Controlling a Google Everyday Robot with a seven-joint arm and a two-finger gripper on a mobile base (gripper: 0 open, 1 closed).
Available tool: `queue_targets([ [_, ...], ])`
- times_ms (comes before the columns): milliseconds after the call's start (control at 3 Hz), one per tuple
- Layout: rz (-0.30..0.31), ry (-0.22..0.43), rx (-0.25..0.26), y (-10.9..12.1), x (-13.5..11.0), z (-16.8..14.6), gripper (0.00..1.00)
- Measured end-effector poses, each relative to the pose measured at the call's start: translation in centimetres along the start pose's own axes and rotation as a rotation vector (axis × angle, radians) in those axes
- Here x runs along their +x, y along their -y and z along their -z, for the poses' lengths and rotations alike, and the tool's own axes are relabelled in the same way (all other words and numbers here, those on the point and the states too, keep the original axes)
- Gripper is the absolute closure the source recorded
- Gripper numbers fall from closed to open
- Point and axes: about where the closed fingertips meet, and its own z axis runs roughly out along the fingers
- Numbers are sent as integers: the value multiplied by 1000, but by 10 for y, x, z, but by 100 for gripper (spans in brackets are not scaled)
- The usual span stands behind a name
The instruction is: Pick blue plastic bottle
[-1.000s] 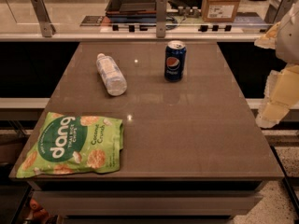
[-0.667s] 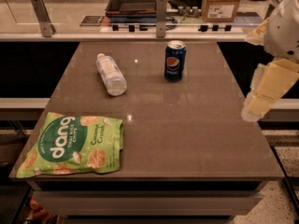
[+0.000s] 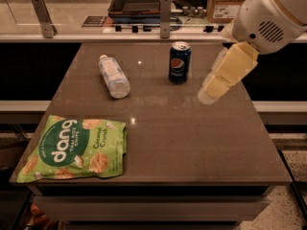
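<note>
The blue plastic bottle (image 3: 113, 75), clear with a pale label and a white cap, lies on its side at the far left of the brown table (image 3: 192, 143). My gripper (image 3: 211, 91) hangs above the table's right half, to the right of the Pepsi can and well apart from the bottle. It holds nothing.
A dark blue Pepsi can (image 3: 179, 62) stands upright at the far middle of the table. A green Dang chips bag (image 3: 76, 147) lies flat at the near left corner. A counter with a rail (image 3: 144, 32) runs behind the table.
My arm has swung in from the right edge toward the left, and the gripper now hangs over the table near the Pepsi can. The bottle, can and bag have not moved.
</note>
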Motion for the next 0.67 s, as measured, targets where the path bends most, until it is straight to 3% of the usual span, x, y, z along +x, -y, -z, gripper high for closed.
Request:
queue_targets([
  [333,-104,74,-12,3,-30,-18,0],
  [667,-214,92,21,14,-59,-30,0],
])
